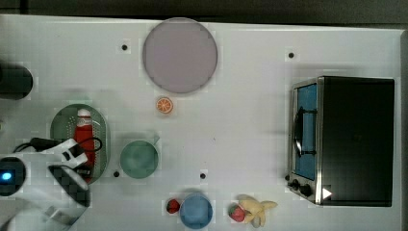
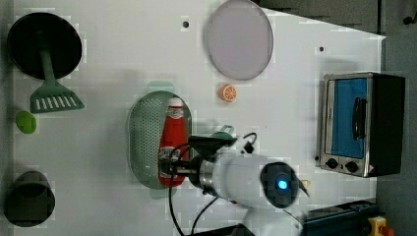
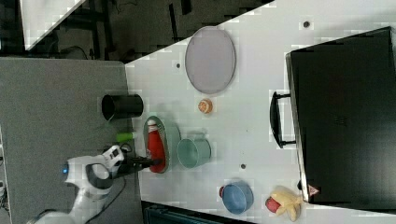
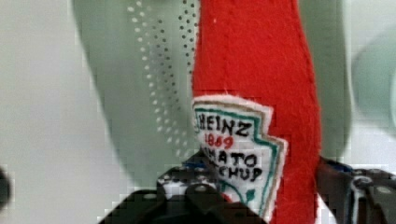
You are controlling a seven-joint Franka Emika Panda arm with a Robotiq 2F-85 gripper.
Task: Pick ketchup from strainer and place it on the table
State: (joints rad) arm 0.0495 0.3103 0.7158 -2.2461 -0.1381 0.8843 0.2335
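White worktop [image 1: 250,120] is carrying the pale green strainer [image 1: 61,120], in which the ketchup [image 1: 84,130] is lying: a red felt-like bottle with a white cap and a stitched white-and-dark label. Gripper [image 2: 169,167] is closing around the ketchup's lower body, one finger [image 4: 187,196] sitting on either side

The white Franka arm [image 2: 246,182] is seen reaching in from the left view's bottom, w/ its black gripper [image 2: 169,167] lowered over the bottom end of the small red felt ketchup bottle [image 2: 173,142]. In the wrist view, one dark finger [image 4: 187,196] is placed on each side of the bottle's label end, jaws closed approx. to bottle width. The wrist is pointed nearly straight down in the right view.
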